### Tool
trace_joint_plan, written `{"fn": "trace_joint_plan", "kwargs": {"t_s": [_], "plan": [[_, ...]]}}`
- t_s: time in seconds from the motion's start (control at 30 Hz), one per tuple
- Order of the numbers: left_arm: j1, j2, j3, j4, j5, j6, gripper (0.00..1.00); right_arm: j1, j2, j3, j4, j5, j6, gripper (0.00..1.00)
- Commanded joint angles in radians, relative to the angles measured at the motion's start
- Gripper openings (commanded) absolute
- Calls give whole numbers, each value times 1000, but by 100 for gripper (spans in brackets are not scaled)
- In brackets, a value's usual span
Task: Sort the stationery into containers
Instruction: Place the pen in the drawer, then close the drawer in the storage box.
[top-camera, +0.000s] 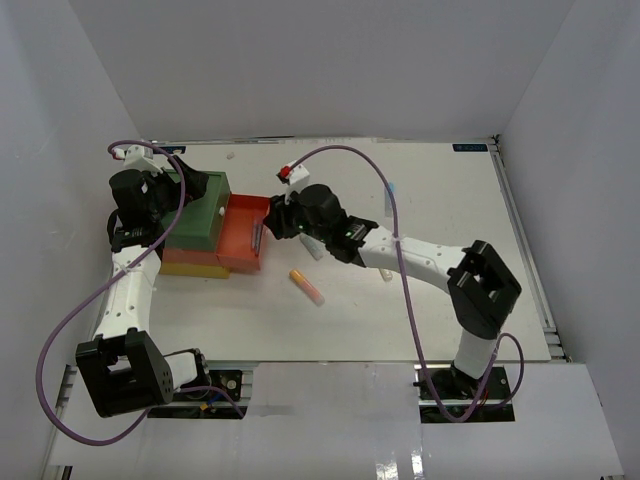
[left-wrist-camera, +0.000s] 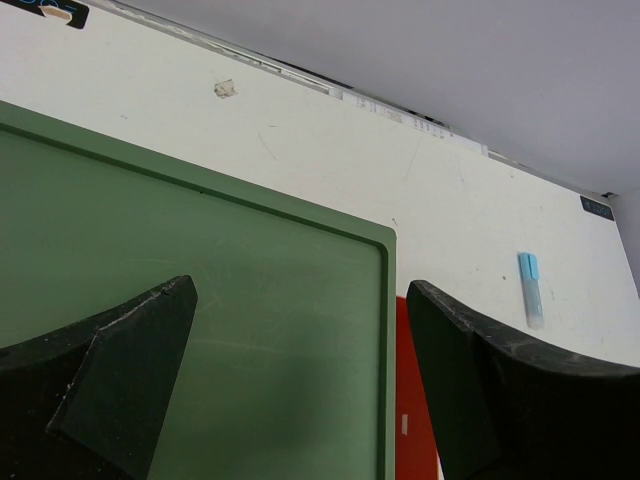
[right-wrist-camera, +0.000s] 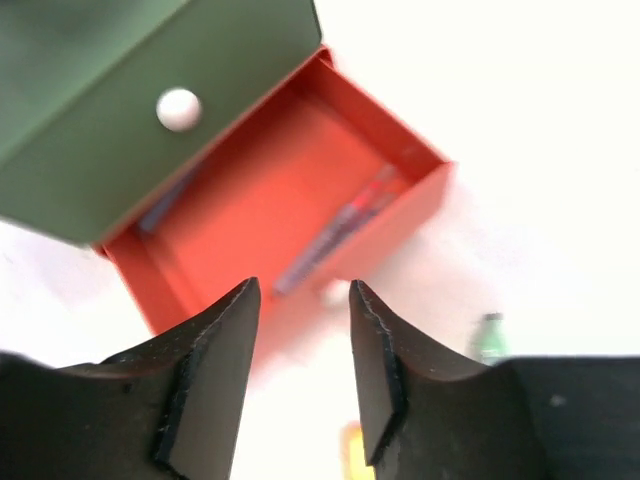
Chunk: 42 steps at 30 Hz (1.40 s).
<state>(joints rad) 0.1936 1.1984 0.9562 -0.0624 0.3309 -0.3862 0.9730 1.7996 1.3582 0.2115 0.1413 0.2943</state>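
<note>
Top view: the stacked bins sit at the left of the table (top-camera: 430, 330), with the green bin (top-camera: 205, 215) over the yellow bin (top-camera: 190, 268). The red drawer (top-camera: 243, 235) is pulled out to the right. The left gripper (top-camera: 195, 185) hangs over the green bin. The right gripper (top-camera: 280, 215) is at the red drawer's right edge. An orange marker (top-camera: 307, 287) lies on the table just below the drawer, and a blue highlighter (top-camera: 393, 190) lies well apart to the right. A dark label (top-camera: 468, 148) sits at the far edge; its writing is too small to read.

Left wrist: the left gripper (left-wrist-camera: 300, 295) has its jaws wide apart and empty above the green bin's (left-wrist-camera: 200, 280) flat top. A strip of the red drawer (left-wrist-camera: 415, 420) shows beside it. The blue highlighter (left-wrist-camera: 531, 289) lies alone on the table. Two dark labels, one (left-wrist-camera: 45, 8) at the top left and one (left-wrist-camera: 597, 208) at the right, cannot be read.

Right wrist: the right gripper (right-wrist-camera: 303, 290) has its jaws partly apart with nothing between them, above the red drawer's (right-wrist-camera: 250, 200) near corner. A blurred pen (right-wrist-camera: 340, 230) lies inside the drawer. The green bin (right-wrist-camera: 90, 150) has a white knob (right-wrist-camera: 179, 109).
</note>
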Motion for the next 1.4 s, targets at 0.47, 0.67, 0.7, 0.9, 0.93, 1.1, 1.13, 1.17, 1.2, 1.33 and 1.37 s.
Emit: {"fn": "trace_joint_plan", "kwargs": {"t_s": [0.47, 0.67, 0.7, 0.9, 0.93, 1.1, 1.13, 1.17, 1.2, 1.33, 1.37], "plan": [[-5, 0, -36, -120, 25, -16, 98, -220, 53, -58, 31, -695, -526, 57], [-5, 0, -36, -120, 34, -22, 98, -212, 135, 7, 77, -715, -521, 57], [-5, -2, -36, -120, 34, -22, 98, -211, 141, 21, 86, -720, -518, 57], [-5, 3, -36, -119, 39, -28, 98, -189, 208, 102, 127, -755, -497, 57], [-5, 6, -36, -120, 39, -26, 98, -181, 219, 114, 129, -758, -492, 57], [-16, 16, -36, -120, 51, -31, 98, -158, 296, 191, 140, -789, -474, 57], [-17, 18, -36, -120, 50, -31, 98, -154, 305, 215, 141, -790, -468, 57], [-20, 18, -36, -120, 49, -31, 98, -152, 320, 225, 144, -798, -463, 57], [-20, 17, -36, -120, 51, -31, 98, -148, 328, 232, 149, -801, -457, 57], [-28, 20, -37, -120, 56, -34, 98, -140, 349, 263, 198, -824, -435, 57], [-31, 21, -36, -120, 56, -34, 98, -138, 360, 280, 203, -832, -431, 57]]}}
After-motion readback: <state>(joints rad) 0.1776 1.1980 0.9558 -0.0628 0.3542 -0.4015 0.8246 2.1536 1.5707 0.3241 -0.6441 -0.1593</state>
